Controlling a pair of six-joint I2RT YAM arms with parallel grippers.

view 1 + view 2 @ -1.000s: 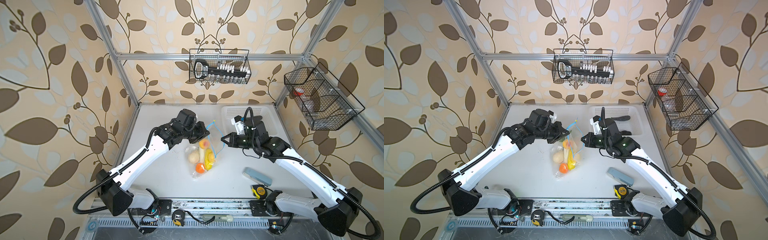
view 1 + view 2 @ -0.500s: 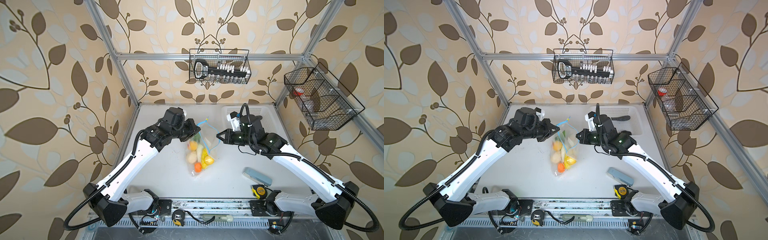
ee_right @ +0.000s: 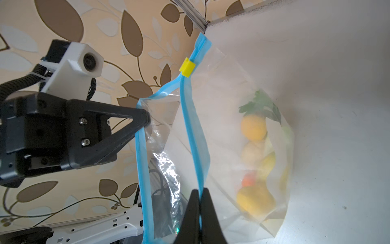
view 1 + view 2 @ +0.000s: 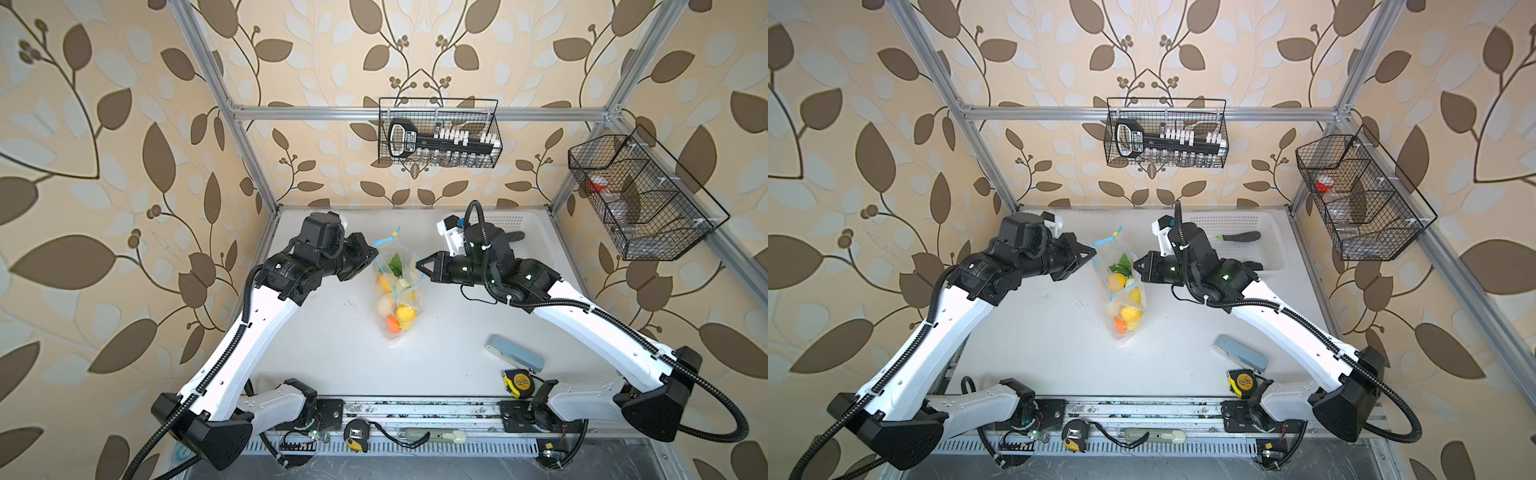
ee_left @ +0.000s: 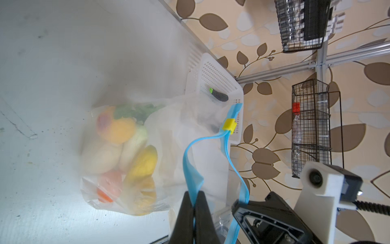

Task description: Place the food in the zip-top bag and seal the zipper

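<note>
The left claw is clamped on one lip of the zipper. At mid worktop the bag hangs between the two claws with its mouth uppermost and parted. Its long axis runs from the slider at the rear down to the closed end at the front. The food is bunched in the lower half. The right claw is clamped on the opposite lip. At right rear, two dark pieces lie in the basket, outside the bag.
</note>
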